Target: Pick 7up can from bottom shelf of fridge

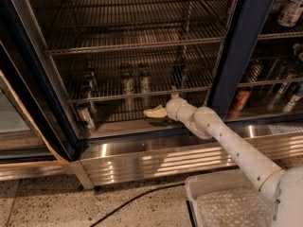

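Observation:
The fridge (239, 56) stands with its left bay open, showing dark frames, chrome wire shelves and a ribbed steel base. A pale silvery can, the 7up can (85, 116), stands at the bottom left of the bay, below the lowest wire shelf. My gripper (154, 111) reaches into that bottom level from the right on a white arm. It is well to the right of the can, at about the same height, and holds nothing that I can see.
Several darker cans (128, 83) stand on the bottom level, below the wire shelf. A red can (241, 100) sits behind the right glass door. A white tray (227, 202) lies on the floor at front right. A black cable (128, 202) crosses the floor.

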Tool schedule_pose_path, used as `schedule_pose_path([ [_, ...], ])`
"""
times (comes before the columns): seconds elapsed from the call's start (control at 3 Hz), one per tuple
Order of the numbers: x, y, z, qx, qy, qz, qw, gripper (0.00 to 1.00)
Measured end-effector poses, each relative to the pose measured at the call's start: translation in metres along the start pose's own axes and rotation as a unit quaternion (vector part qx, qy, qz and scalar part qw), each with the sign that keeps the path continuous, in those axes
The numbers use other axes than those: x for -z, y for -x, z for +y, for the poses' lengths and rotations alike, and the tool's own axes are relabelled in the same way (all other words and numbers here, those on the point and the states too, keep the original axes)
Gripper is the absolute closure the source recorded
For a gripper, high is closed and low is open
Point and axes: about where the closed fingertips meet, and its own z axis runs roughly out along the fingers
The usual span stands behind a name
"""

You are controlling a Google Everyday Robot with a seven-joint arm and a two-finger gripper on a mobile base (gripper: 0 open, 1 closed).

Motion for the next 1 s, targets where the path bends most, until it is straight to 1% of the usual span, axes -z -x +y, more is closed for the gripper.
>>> schedule_pose_path([
  [0.33, 0.000, 0.000, 0.000, 0.000, 0.000, 0.000, 1.0000, 0.00],
  [0.67, -0.022, -0.004, 0.015, -0.007, -0.006, -0.018, 0.9998, 0.00],
  [1.0, -0.042, -0.004, 0.022, -0.004, -0.026, -0.032, 0.9991, 0.00],
])
